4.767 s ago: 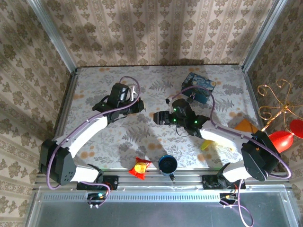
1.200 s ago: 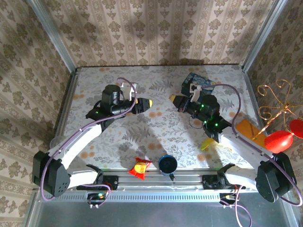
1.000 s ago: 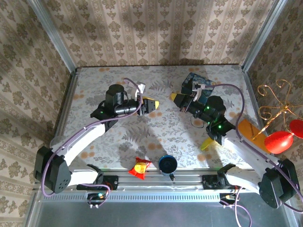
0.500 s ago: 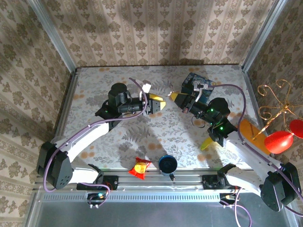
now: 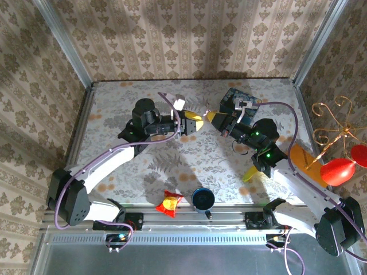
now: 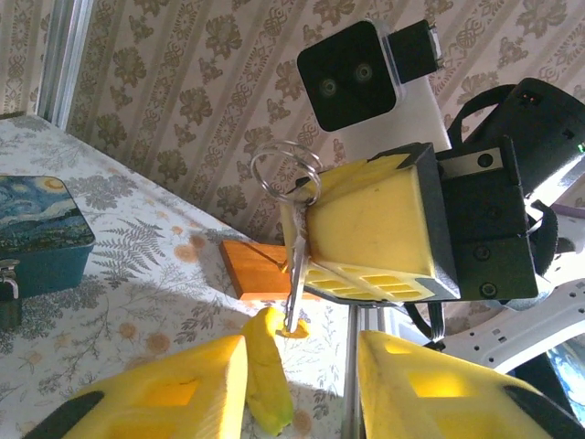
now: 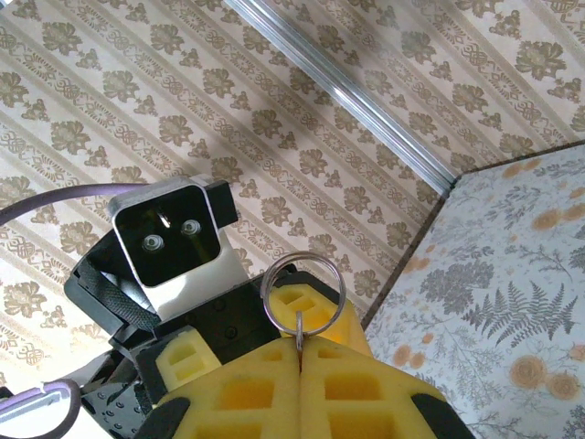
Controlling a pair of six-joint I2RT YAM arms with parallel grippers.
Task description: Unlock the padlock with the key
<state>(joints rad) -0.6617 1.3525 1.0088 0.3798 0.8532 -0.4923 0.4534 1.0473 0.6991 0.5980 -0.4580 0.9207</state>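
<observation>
Yellow pads of the right gripper (image 7: 300, 358) are pressed together on the key (image 6: 294, 265), with its ring (image 6: 286, 172) standing free above them. The key's long axis runs down toward the gap of the left gripper (image 6: 302, 355), whose fingers stand spread and empty — the two grippers meet tip to tip. Off to one side, the padlock (image 6: 7, 294) hangs on the blue tin (image 6: 41, 229) (on the table, just behind the right gripper) — so the key-holding arm is judged the nearer.
</observation>
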